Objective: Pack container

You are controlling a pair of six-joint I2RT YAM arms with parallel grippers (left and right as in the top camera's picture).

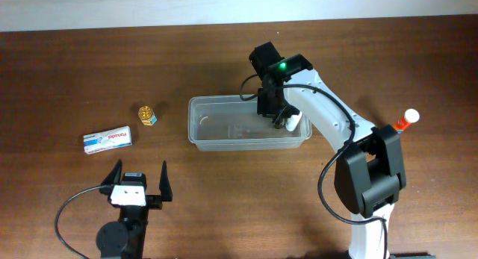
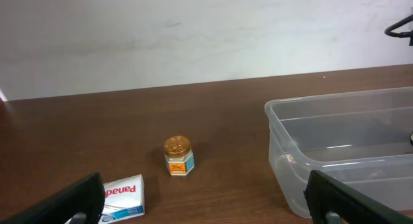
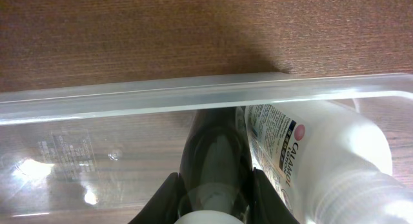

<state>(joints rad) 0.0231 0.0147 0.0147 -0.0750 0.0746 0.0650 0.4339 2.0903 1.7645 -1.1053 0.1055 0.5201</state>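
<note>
My right pincer (image 1: 280,117) reaches into the right end of the clear plastic container (image 1: 193,125), which sits mid-surface (image 1: 75,65). A white bottle (image 3: 322,146) lies just beside one dark finger (image 3: 213,153), and I cannot tell whether the jaws grip it or stand loose. My left pincer (image 1: 140,169) hangs wide open and empty near the front edge, well apart from the container, while a small gold-lidded jar (image 1: 148,115) and a white box (image 1: 107,140) lie to the container's left and an orange-and-white bottle (image 1: 407,121) sits beyond my right arm.
</note>
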